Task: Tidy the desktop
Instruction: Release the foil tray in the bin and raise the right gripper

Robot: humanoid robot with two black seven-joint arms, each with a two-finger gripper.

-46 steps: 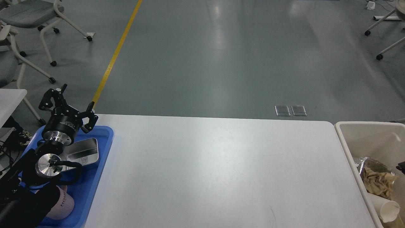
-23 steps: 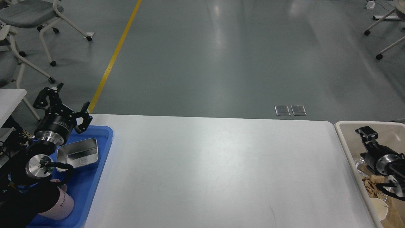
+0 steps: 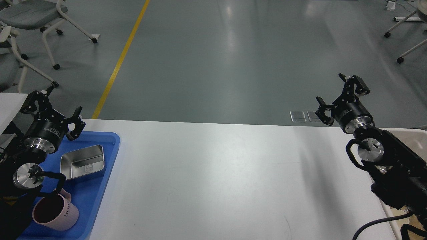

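The desktop [image 3: 217, 173] is a wide white tabletop that fills the lower half of the head view, and its surface is bare. My left gripper [image 3: 51, 106] is open and empty, raised above the far left corner of a blue tray [image 3: 90, 200]. My right gripper [image 3: 340, 96] is open and empty, raised above the table's far right edge. The tray holds a metal box [image 3: 83, 162] and a pink mug [image 3: 55, 212].
A beige bin [image 3: 413, 135] stands at the right end of the table, mostly hidden behind my right arm. Office chairs [image 3: 33, 20] stand on the grey floor at the far left and far right. A yellow floor line [image 3: 120, 60] runs away from the table.
My right arm has risen out of the beige bin to above the table's far right edge, with open fingers. My left gripper has drifted left and back, uncovering the metal box and the mug.
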